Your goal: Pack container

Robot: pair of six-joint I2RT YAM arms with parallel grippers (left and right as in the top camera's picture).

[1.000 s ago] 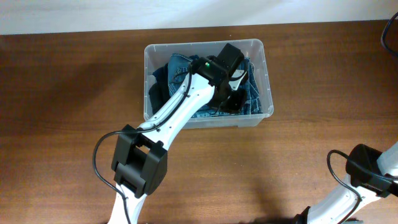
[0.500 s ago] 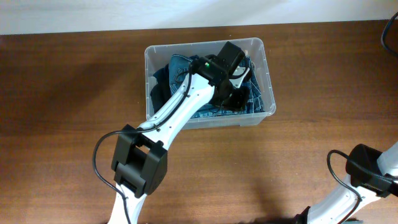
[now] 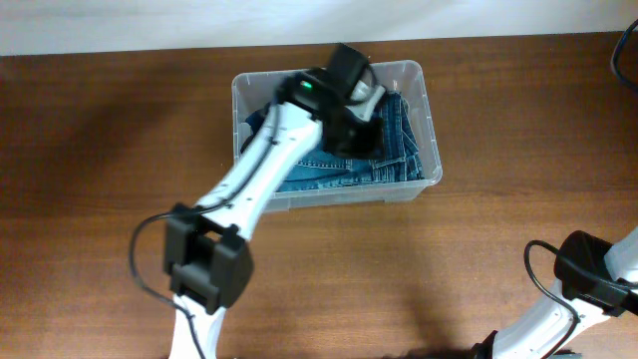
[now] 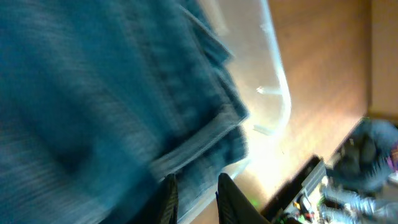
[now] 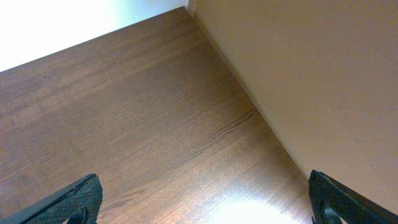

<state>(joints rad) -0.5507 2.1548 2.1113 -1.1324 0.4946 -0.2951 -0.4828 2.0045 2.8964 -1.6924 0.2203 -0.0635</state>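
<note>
Found the left gripper (image 4: 196, 190) hanging above the container (image 3: 409, 189), over its right half, in a blurred wrist view. Made out two dark fingers (image 4: 231, 199) parted by a narrow gap and clamping nothing; noted only pale plastic and tabletop through that gap. Spotted folded blue denim (image 3: 394, 150) directly beneath this claw, covering the container's floor, with a seam and a hem edge just beside one finger in the wrist view. Could not tell whether that finger touched the cloth. Traced a clear rounded corner of the container out past the fingertips, and bare brown table (image 3: 100, 150) beyond it. Placed the container on the table, under and around the left gripper and out of the right wrist view altogether. Found the right gripper (image 5: 202, 196) spread wide and holding nothing, with only wood grain between and ahead of its fingertips and a plain beige surface (image 5: 323, 74) off to one side of it.
</note>
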